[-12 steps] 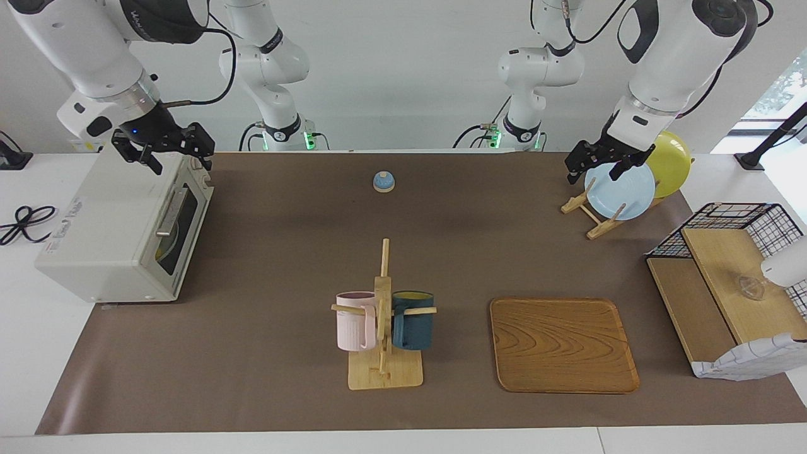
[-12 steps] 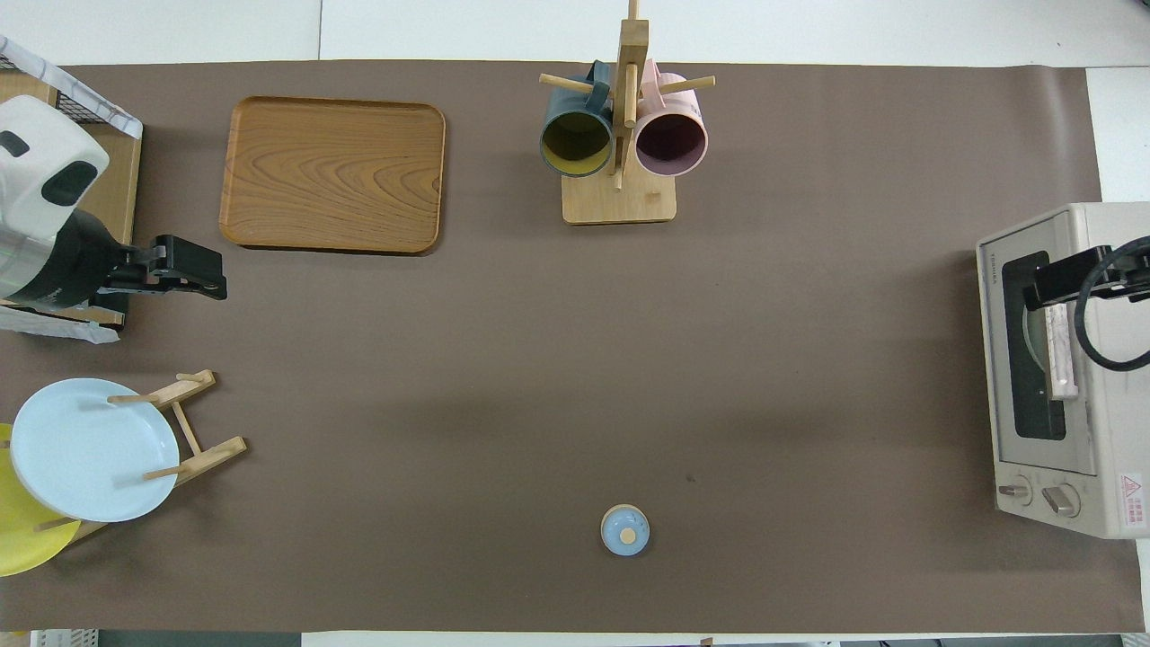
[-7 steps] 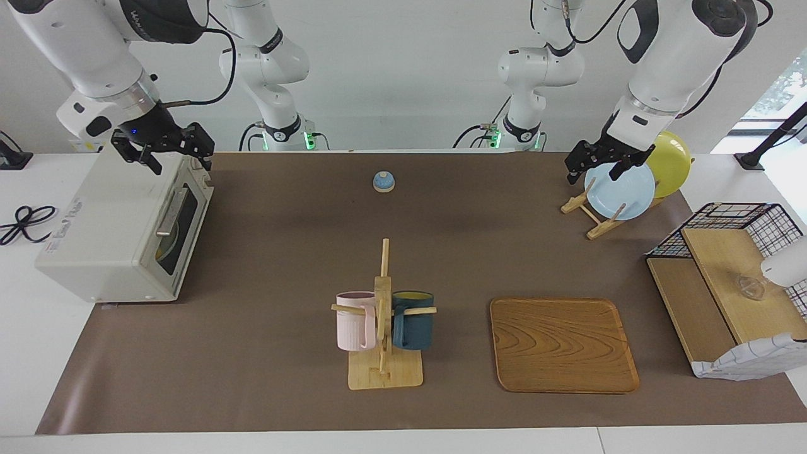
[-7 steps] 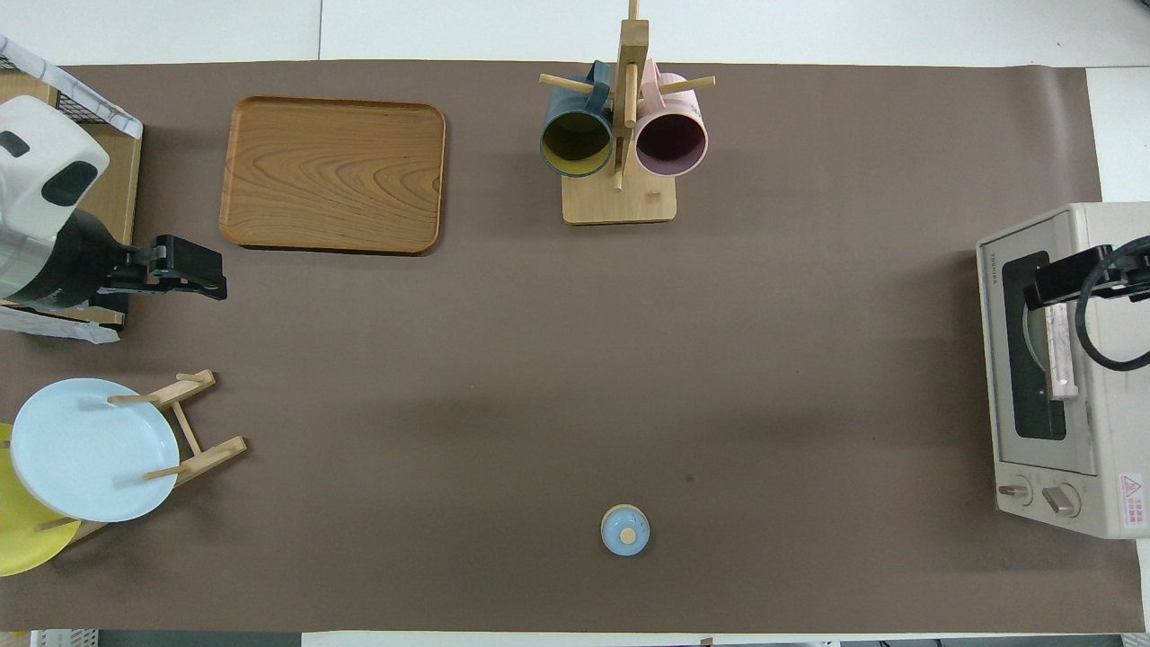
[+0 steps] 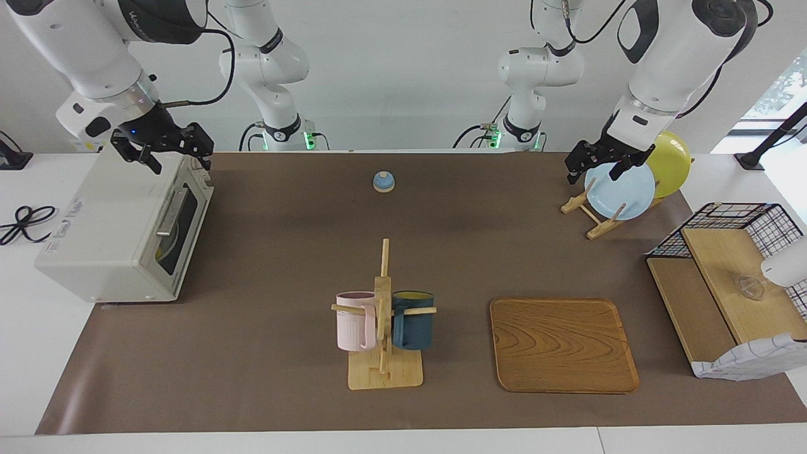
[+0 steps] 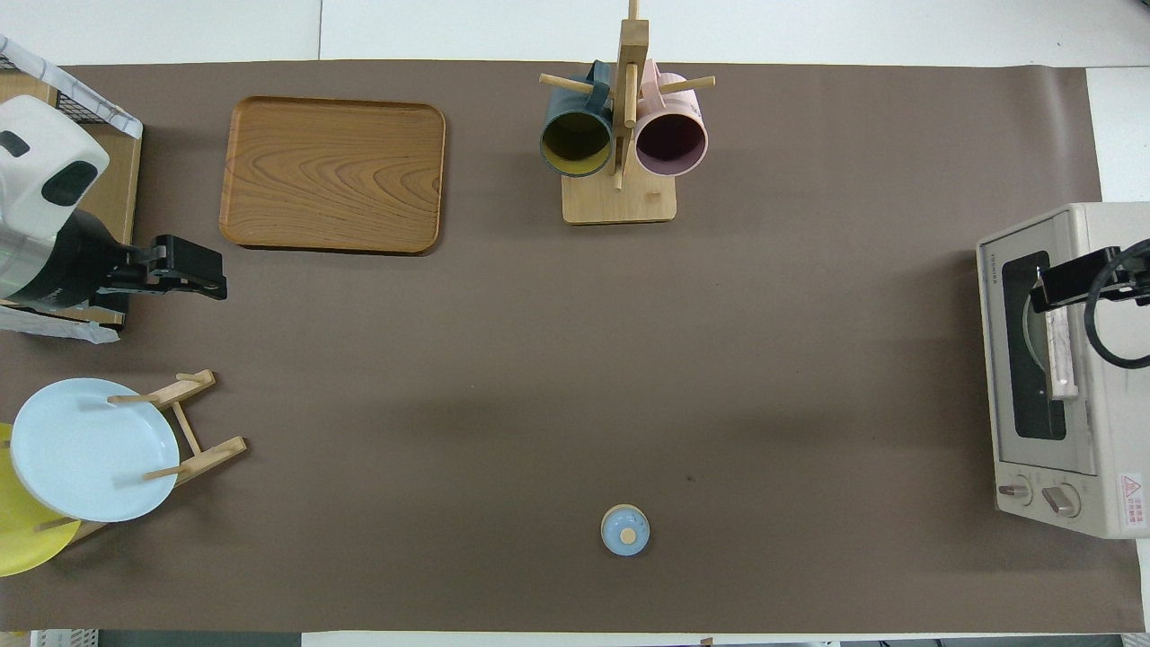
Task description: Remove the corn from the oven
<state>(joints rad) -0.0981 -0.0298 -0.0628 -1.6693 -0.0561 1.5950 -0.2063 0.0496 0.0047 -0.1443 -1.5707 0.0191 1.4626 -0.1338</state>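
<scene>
The off-white oven (image 5: 107,233) stands at the right arm's end of the table, and its dark-glass door (image 5: 179,224) with the silver bar handle (image 5: 171,211) is shut. The oven also shows in the overhead view (image 6: 1101,270). The corn is hidden inside; only a faint yellow patch shows low in the glass. My right gripper (image 5: 181,164) is open and empty, in the air over the top front edge of the oven, above the handle; the overhead view (image 6: 1056,288) shows it over the door. My left gripper (image 5: 596,174) is open and empty, and waits in the air between the plate rack and the wooden tray.
A mug tree (image 5: 383,315) with a pink and a blue mug stands mid-table, beside a wooden tray (image 5: 563,343). A rack holds a pale blue plate (image 5: 621,189) and a yellow plate (image 5: 671,161). A wire-and-wood shelf (image 5: 725,284) stands at the left arm's end. A small blue bell (image 5: 383,181) lies nearer to the robots.
My right gripper has shifted slightly over the oven's top front edge. The left arm and everything on the table have stayed still.
</scene>
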